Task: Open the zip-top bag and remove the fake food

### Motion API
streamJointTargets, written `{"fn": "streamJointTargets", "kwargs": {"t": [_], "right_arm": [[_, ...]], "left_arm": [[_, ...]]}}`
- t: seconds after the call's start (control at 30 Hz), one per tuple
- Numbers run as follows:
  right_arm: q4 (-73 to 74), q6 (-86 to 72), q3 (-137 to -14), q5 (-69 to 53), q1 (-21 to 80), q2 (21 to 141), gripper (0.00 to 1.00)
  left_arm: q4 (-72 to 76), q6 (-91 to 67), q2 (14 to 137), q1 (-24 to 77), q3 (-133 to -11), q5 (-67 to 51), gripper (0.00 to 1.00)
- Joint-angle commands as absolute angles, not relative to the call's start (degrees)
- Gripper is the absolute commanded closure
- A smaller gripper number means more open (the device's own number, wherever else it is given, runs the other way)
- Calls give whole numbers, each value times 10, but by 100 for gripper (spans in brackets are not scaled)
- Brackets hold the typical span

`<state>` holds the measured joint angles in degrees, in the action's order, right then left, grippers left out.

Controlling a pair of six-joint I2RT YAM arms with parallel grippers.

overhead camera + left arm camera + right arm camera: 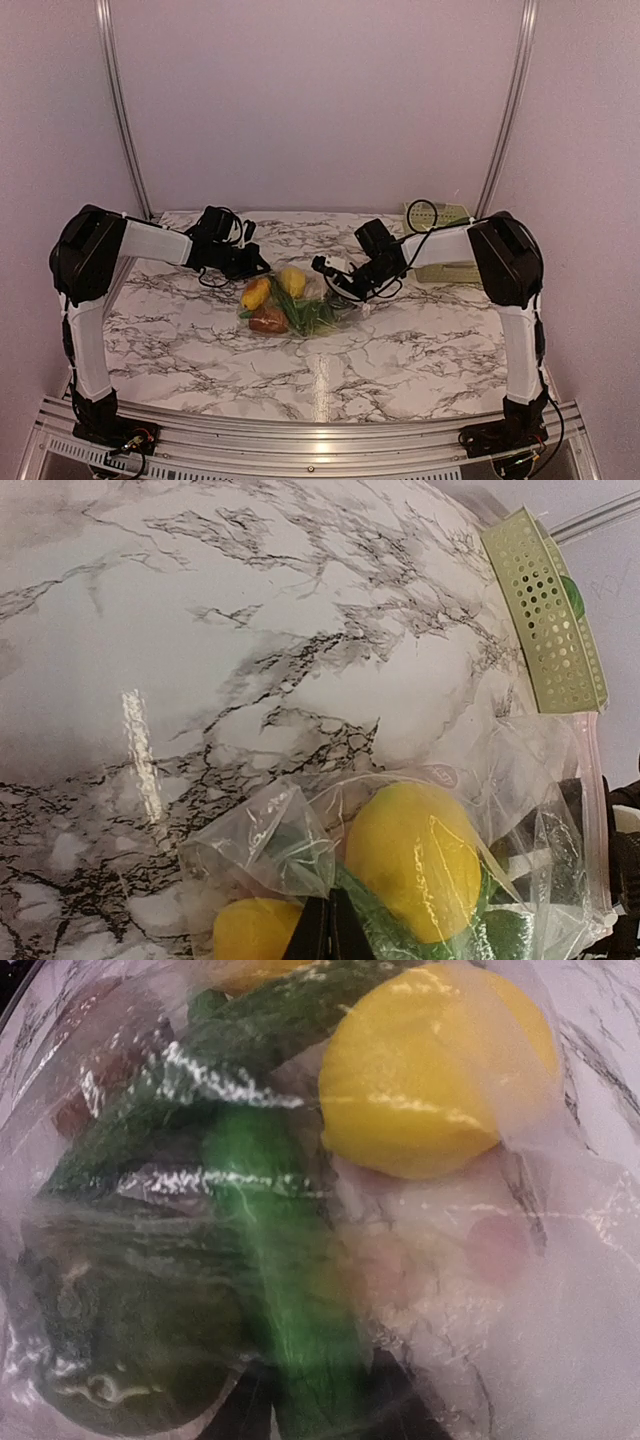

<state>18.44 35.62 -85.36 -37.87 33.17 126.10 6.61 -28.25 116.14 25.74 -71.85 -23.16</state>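
Clear crinkly film of the bag (560, 1290) fills the right wrist view, lemon (430, 1080) and green pod (290, 1290) inside, so whether the right gripper (332, 276) is spread I cannot tell. Overhead, the bag lies left of the basket (450, 273) on the table (180, 340); the left gripper (328, 928) is pressed together, pinching its film.

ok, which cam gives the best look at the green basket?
Left wrist. The basket sits upper right there, its perforated wall close, sharp and unblocked. Top external shows it small at the far right of the table, partly hidden behind the right arm. Right wrist doesn't show it at all.
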Motion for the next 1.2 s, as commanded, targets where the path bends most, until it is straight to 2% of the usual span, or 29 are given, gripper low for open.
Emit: {"fn": "streamJointTargets", "kwargs": {"t": [0.0,0.17,0.5,0.73,0.77,0.8,0.83,0.87,0.9,0.97,1.03,1.1,1.17], "right_arm": [[198,372,-814,-337,331,1214,74],[210,374,-795,-300,332,1172,99],[258,377,-755,-218,337,1092,100],[253,369,-762,-216,343,1149,92],[252,366,-765,-215,345,1158,88],[254,364,-770,-215,347,1168,81],[255,360,-775,-215,348,1177,69],[254,356,-778,-217,349,1183,64],[254,353,-781,-218,350,1189,59],[255,350,-788,-216,351,1194,56],[258,349,-791,-211,351,1193,64],[265,350,-791,-205,351,1182,84],[275,349,-792,-196,352,1157,94]], "left_arm": [[49,-283,1158,227,-719,-232,100],[43,-272,1152,209,-720,-234,100],[46,-265,1151,201,-718,-239,100],[51,-267,1158,201,-717,-249,100],[51,-268,1158,201,-717,-249,100],[51,-268,1158,201,-717,-249,100],[51,-267,1157,201,-717,-249,100],[51,-267,1156,201,-716,-249,100],[52,-267,1155,201,-714,-249,100],[50,-266,1152,201,-714,-250,100],[48,-263,1151,200,-713,-248,100],[43,-259,1150,201,-715,-247,100],[37,-255,1149,200,-717,-242,100]]}}
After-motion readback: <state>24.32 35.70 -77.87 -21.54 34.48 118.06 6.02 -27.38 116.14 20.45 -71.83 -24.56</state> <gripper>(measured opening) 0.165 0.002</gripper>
